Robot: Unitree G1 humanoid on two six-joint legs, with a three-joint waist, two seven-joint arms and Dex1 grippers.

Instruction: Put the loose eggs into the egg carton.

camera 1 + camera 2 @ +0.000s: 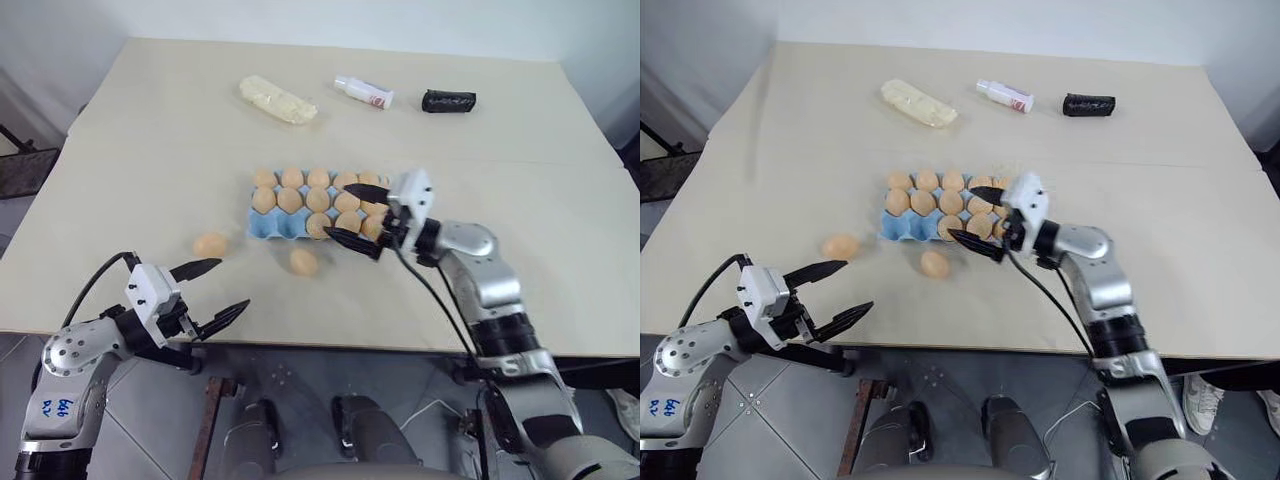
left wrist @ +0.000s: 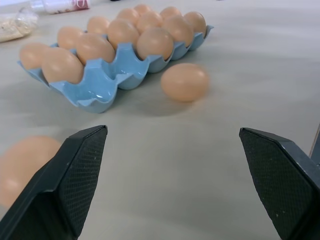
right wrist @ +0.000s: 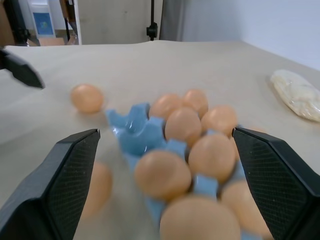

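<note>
Egg carton (image 1: 268, 226) at bench (image 1: 150, 140) centre, long axis left-right, mostly filled; two front-left cups empty. Two loose eggs on bench: one (image 1: 304, 261) just before carton's front edge, other (image 1: 209, 244) further left, apart. Left wrist view shows empty blue cup interiors up close. Right tool (image 1: 362, 217) open over carton's right end, holding nothing. Left tool (image 1: 211, 290) open, empty, near bench's front edge.
</note>
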